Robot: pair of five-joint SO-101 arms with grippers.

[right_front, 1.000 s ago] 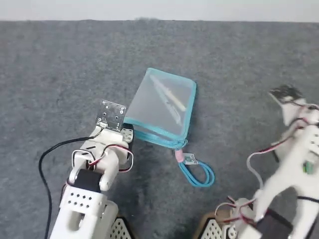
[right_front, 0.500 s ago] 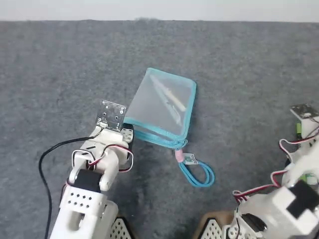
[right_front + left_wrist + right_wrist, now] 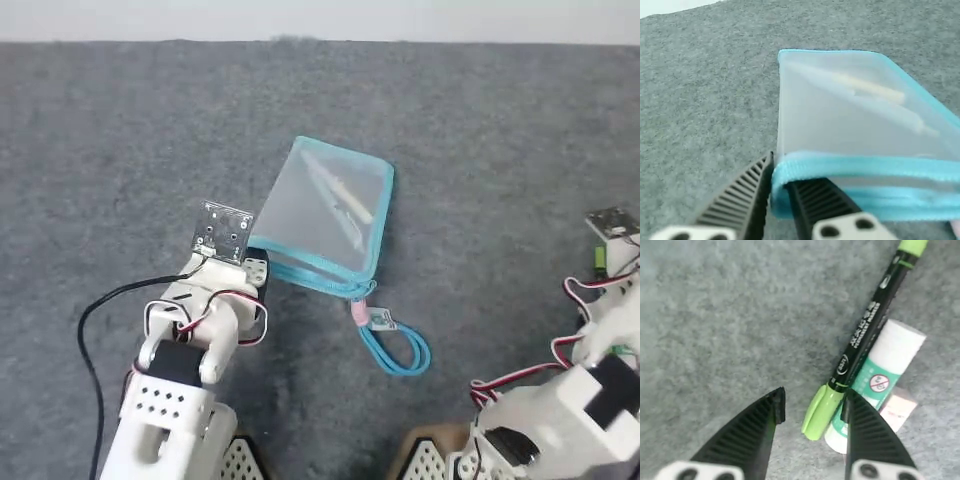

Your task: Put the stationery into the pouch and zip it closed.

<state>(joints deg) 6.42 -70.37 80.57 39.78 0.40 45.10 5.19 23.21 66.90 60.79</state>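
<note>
A clear pouch (image 3: 330, 212) with teal trim lies mid-table, holding a couple of pens (image 3: 875, 92). Its blue strap (image 3: 398, 350) trails toward the front. My left gripper (image 3: 780, 172) is shut on the pouch's teal zipper edge (image 3: 855, 167) at its near-left corner, also seen from above (image 3: 260, 268). At the table's right edge my right gripper (image 3: 812, 410) hangs open over a black marker (image 3: 865, 345); the marker's green cap (image 3: 821, 414) lies between the fingers. A white and green glue stick (image 3: 885, 375) and a small eraser (image 3: 896, 412) lie beside the marker.
Grey felt covers the table (image 3: 130, 150). A black cable (image 3: 95, 330) loops beside the left arm. The right arm's body (image 3: 590, 390) fills the front right corner.
The right arm swung from near the middle right out to the table's right edge and came down over the marker. The left gripper and pouch stayed put.
</note>
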